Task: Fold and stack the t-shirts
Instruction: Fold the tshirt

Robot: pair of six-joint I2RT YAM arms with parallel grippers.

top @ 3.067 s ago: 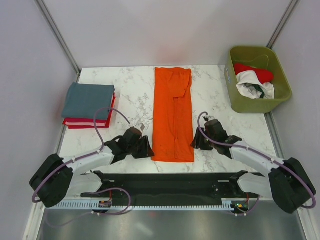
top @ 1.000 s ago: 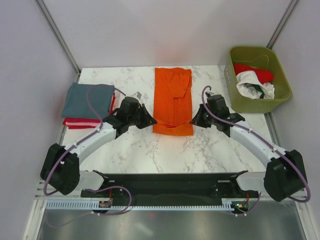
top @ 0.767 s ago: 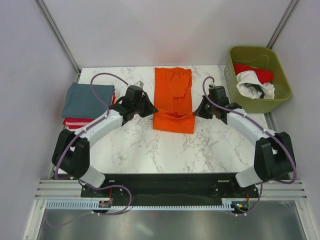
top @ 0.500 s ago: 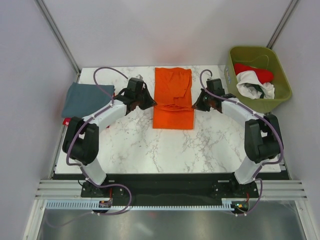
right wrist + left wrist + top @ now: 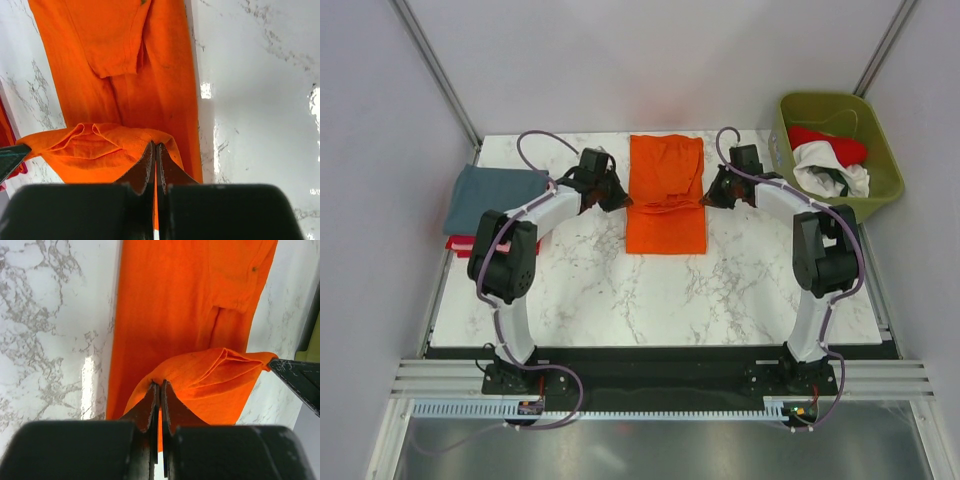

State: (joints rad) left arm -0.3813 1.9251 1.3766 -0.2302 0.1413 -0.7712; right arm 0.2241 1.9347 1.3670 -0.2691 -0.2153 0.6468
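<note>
Marble desk point(image 5: 620, 290), white with grey veins, boxed in by pale grey walls point(image 5: 620, 60). At the far right edge: olive-green bin point(image 5: 832, 212) holding a red t-shirt point(image 5: 832, 146) and a white t-shirt point(image 5: 825, 178). Far left: grey-blue t-shirt point(image 5: 485, 195) folded on top of red t-shirts point(image 5: 460, 243). Far centre: orange t-shirt point(image 5: 666, 228) lying as a long strip, near end lifted and doubled over. Left pincer point(image 5: 160, 390) closed tight on the left corner of that raised edge; right pincer point(image 5: 155, 150) pinched closed on the right corner.
</note>
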